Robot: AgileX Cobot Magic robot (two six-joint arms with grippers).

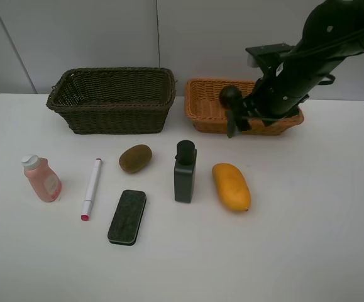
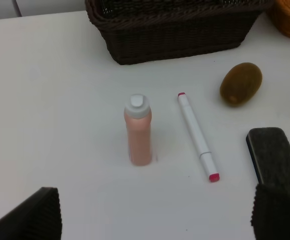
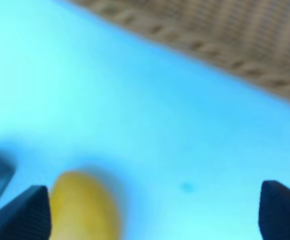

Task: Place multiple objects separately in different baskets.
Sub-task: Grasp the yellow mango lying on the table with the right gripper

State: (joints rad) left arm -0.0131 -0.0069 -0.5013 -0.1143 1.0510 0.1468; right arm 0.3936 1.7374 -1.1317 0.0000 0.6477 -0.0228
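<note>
On the table lie the yellow mango (image 1: 231,186), brown kiwi (image 1: 135,158), dark grey bottle (image 1: 185,171), black eraser (image 1: 127,216), white marker (image 1: 92,188) and pink bottle (image 1: 41,178). The dark basket (image 1: 112,100) stands at the back, the orange basket (image 1: 204,107) to its right. My right gripper (image 1: 232,112) hangs at the orange basket's front rim; its wrist view shows it (image 3: 155,210) open and empty above the mango (image 3: 82,207). A dark round shape (image 1: 231,95) shows at its tip; I cannot tell if it is the mangosteen. The lime is hidden. My left gripper (image 2: 155,215) is open high over the table.
The right arm (image 1: 320,50) covers much of the orange basket's inside. The left wrist view also shows the marker (image 2: 197,135), the kiwi (image 2: 241,83), the eraser (image 2: 277,160) and the dark basket's wall (image 2: 175,35). A white wall stands behind the table.
</note>
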